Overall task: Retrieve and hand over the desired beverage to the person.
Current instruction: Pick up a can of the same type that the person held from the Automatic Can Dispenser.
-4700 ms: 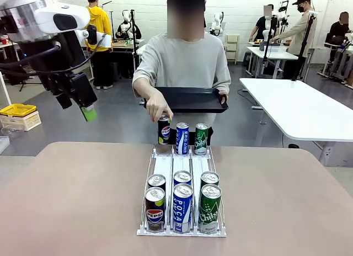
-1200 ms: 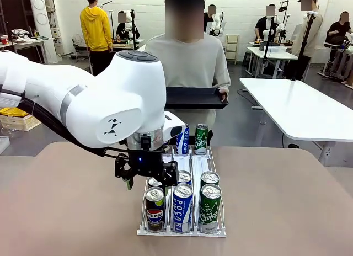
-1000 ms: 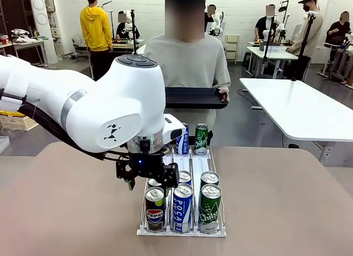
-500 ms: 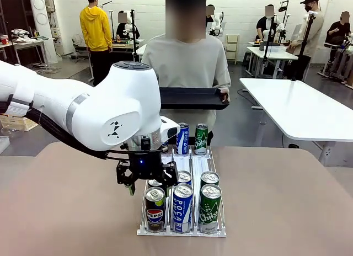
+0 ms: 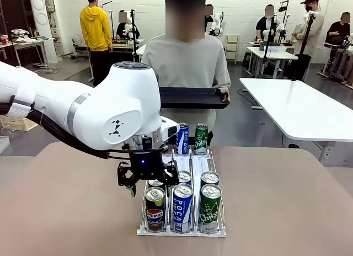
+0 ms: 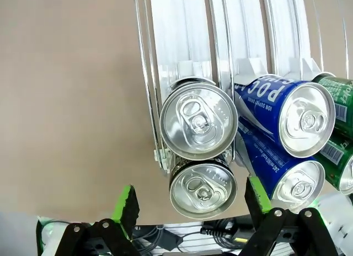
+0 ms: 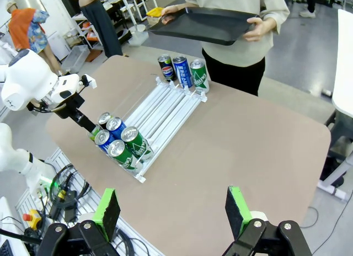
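My left gripper [image 5: 146, 185] hangs open just above the rack's left lane. In the left wrist view its green fingertips [image 6: 126, 203] stand on either side of the front Pepsi can [image 6: 203, 188], apart from it. A second Pepsi can [image 6: 198, 121] sits right behind. Blue Pocari cans [image 5: 182, 207] fill the middle lane and green cans [image 5: 209, 208] the right one. The person [image 5: 187, 60] in a grey sweatshirt stands at the far side holding a black tray [image 5: 193, 97]. My right gripper [image 7: 172, 211] is open, high above the table's near right side.
The white wire rack [image 5: 165, 166] runs from the table's middle to its far edge, where a Pocari can [image 5: 183, 138] and a green can [image 5: 201, 138] stand upright. Bare tabletop [image 5: 276, 201] lies on both sides. Other people and tables are farther back.
The left arm swung in from the upper left earlier and has only sunk slightly over the left lane during the last second. The person's hand at the far Pepsi can has gone back to the tray.
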`<action>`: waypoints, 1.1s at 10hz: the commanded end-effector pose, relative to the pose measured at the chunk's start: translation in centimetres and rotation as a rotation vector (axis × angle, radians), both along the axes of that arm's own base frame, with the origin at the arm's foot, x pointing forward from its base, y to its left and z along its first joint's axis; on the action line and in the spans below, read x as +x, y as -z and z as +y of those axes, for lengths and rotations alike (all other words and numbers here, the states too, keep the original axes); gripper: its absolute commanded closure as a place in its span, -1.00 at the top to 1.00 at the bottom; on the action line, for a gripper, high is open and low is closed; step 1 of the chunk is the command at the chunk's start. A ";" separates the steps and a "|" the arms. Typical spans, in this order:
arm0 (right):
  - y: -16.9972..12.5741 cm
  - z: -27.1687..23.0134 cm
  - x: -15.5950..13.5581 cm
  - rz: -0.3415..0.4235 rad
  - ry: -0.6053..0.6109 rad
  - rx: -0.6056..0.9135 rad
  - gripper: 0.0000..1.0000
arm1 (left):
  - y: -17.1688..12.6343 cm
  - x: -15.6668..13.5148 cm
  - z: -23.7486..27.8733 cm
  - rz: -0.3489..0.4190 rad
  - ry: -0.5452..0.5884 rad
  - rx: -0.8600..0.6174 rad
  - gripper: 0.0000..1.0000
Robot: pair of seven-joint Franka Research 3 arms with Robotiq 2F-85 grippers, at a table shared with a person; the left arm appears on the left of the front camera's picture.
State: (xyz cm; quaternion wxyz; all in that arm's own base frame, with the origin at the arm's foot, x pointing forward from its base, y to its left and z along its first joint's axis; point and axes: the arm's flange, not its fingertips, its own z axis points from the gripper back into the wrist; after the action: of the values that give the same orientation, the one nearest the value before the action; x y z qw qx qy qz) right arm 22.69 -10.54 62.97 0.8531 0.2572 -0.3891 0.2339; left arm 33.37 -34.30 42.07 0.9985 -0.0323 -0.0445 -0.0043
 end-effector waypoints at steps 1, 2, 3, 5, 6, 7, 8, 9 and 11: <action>0.0 -0.1 0.1 -0.001 -0.017 0.010 1.00 | 0.3 0.4 -0.1 0.000 -0.039 0.010 1.00; 0.0 -0.1 0.1 -0.001 -0.017 0.010 1.00 | 0.6 0.6 -0.1 0.001 -0.048 0.013 1.00; 0.0 -0.1 0.1 -0.001 -0.017 0.010 1.00 | 0.8 0.9 0.0 0.004 -0.055 0.010 1.00; 0.0 -0.1 0.1 -0.001 -0.017 0.010 1.00 | 1.2 1.3 0.1 0.010 -0.067 0.007 1.00; 0.0 -0.1 0.1 -0.001 -0.017 0.010 1.00 | 1.3 1.5 0.2 0.013 -0.069 0.005 1.00; 0.0 -0.1 0.1 -0.001 -0.017 0.010 1.00 | 1.4 1.7 0.1 0.018 -0.070 0.002 1.00; 0.0 -0.1 0.1 -0.001 -0.017 0.010 1.00 | 1.5 1.9 0.0 0.022 -0.070 0.002 1.00; 0.0 -0.1 0.1 -0.001 -0.017 0.010 1.00 | 1.6 1.9 0.0 0.027 -0.065 0.002 1.00; 0.0 -0.1 0.1 -0.001 -0.017 0.010 1.00 | 1.8 1.8 0.1 0.039 -0.048 0.000 1.00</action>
State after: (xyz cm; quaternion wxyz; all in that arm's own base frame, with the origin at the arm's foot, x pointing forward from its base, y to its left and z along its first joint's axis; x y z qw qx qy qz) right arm 22.69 -10.54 62.97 0.8531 0.2572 -0.3891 0.2339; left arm 34.96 -33.88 40.32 0.9991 -0.0313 -0.0217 0.0177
